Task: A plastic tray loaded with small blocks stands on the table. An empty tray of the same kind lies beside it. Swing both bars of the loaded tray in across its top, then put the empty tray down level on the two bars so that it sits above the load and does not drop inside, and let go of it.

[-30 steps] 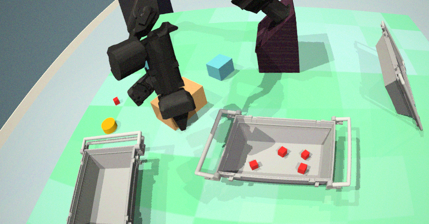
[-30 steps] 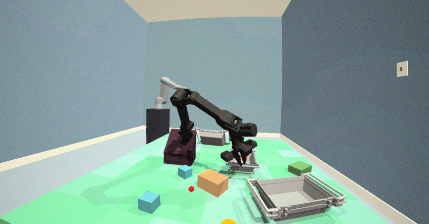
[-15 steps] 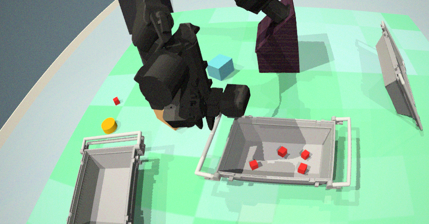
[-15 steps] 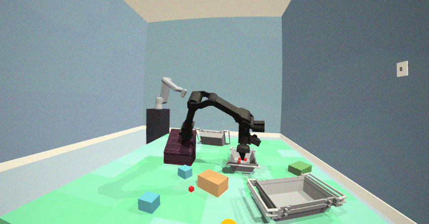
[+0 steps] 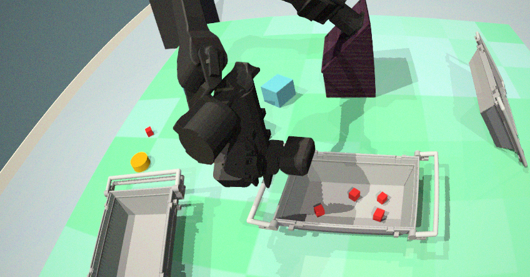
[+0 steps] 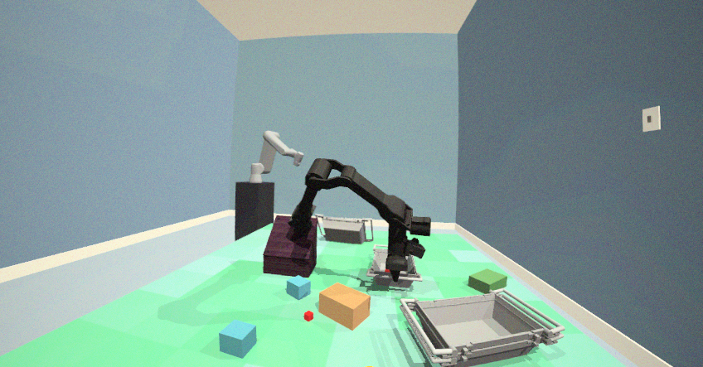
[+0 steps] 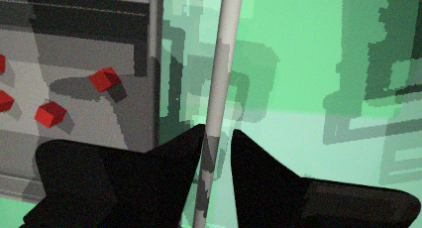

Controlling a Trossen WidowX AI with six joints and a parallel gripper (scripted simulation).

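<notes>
The loaded tray (image 5: 390, 170) (image 7: 155, 40) stands upright with several small red blocks (image 5: 354, 194) (image 7: 105, 79) inside. Its right bar (image 5: 435, 192) is swung out past the right end. Its left bar (image 5: 256, 203) (image 7: 228, 35) is swung out past the left end. My gripper (image 5: 267, 186) (image 6: 395, 278) (image 7: 218, 133) points down at this left bar. In the wrist view its fingers stand slightly apart, one on each side of the bar, with gaps beside it; it is not clamped. The empty tray (image 5: 143, 191) (image 6: 458, 309) stands upright at the lower left in the top view, with nothing inside.
A third tray (image 5: 483, 84) (image 6: 343, 230) is tilted at the far right. The arm rises from a purple wedge (image 5: 349, 77) (image 6: 291, 259). Blue cubes (image 5: 279, 90) (image 6: 237, 339), an orange box (image 6: 345, 306), a green block (image 6: 487, 280), a yellow disc (image 5: 140, 162) and a loose red cube (image 5: 149, 131) lie about.
</notes>
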